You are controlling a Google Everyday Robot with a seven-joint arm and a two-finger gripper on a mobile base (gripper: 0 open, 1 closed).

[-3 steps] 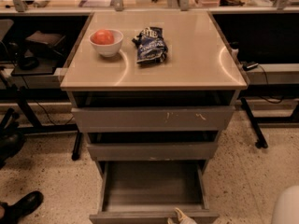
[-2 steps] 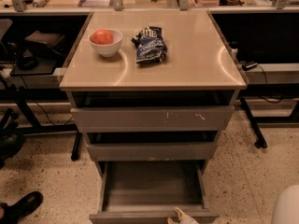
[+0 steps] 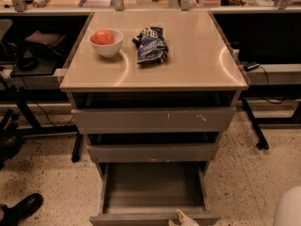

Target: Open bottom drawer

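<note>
The bottom drawer (image 3: 153,185) of the grey three-drawer cabinet is pulled far out, its shallow grey box body open to view and empty. Its front edge (image 3: 141,218) lies along the bottom of the camera view. My gripper (image 3: 182,218) shows only as pale fingertips at the bottom edge, right at the drawer's front, a little right of centre. Above it, the middle drawer front (image 3: 153,152) and the top drawer front (image 3: 153,120) with pale scratch marks each stand slightly out.
On the cabinet top (image 3: 197,55) sit a white bowl (image 3: 106,43) holding a red fruit and a dark blue snack bag (image 3: 151,44). Black desk frames and cables flank the cabinet. A black shoe (image 3: 21,208) is at the lower left; a pale robot part (image 3: 288,208) at the lower right.
</note>
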